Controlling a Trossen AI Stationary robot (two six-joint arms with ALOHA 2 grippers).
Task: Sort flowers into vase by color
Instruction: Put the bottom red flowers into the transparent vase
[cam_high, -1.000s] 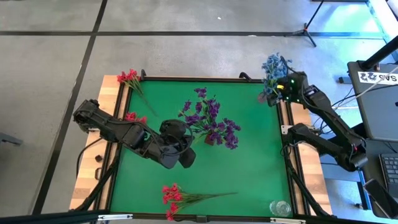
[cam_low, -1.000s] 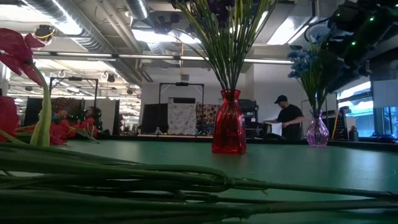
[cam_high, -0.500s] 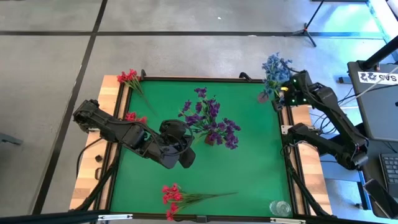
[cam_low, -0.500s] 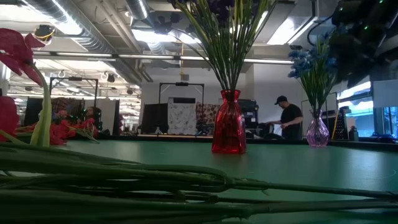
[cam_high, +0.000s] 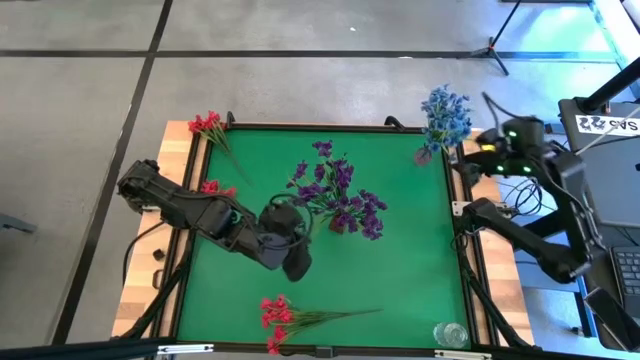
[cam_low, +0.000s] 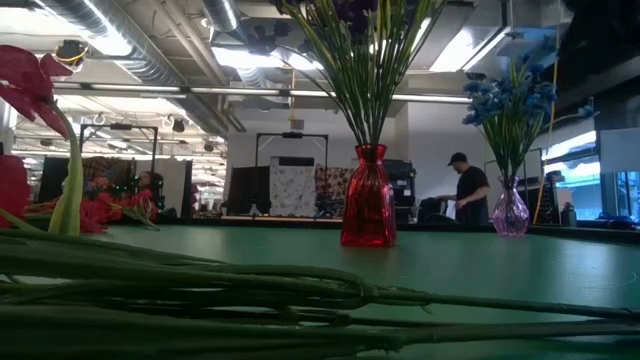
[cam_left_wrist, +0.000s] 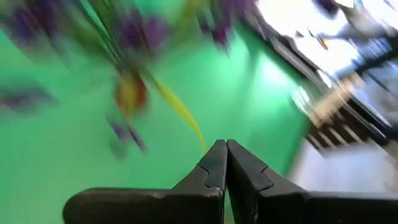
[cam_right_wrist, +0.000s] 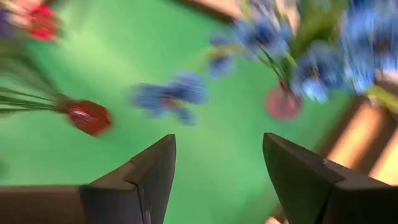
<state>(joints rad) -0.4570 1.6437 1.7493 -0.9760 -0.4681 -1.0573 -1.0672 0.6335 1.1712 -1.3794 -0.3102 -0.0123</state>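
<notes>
- We see the left gripper (cam_high: 296, 262) high over the green table (cam_high: 400, 270), just on the near side of the red vase (cam_low: 368, 210). Its fingers (cam_left_wrist: 214, 163) are pressed together with nothing between them.
- Right gripper (cam_right_wrist: 217, 165) is off the table's far right corner, over the wooden edge, just beside the blue flowers (cam_high: 443, 113). Its fingers (cam_right_wrist: 155, 168) stand wide apart, nothing held.
- Purple flowers (cam_high: 338, 197) sit in the red vase mid-table. Low view shows the stems upright, fanning outward above the neck; blossoms run out of the top of that view.
- Blue flowers stand in a small purple-tinted vase (cam_low: 510, 214) at the far right corner, stems upright, heads spread above.
- One loose red sprig bunch (cam_high: 290, 317) lies flat near the front edge. Long axis runs roughly left–right across the table, blossoms toward the left, stem tips toward the right.
- Low view has those stems (cam_low: 250, 300) running horizontally across the foreground, close to the lens.
- Second red bunch (cam_high: 208, 127) lies at the far left corner, blossoms on the wooden border, stems angled in toward the table and the left arm.
- Third red cluster (cam_high: 214, 188) shows at the left edge beside the left arm; its stem direction is hidden by the arm.
- A clear glass vase (cam_high: 450, 334) stands at the near right corner, well apart from both grippers.
- A person (cam_low: 468, 193) stands in the room behind the table.
</notes>
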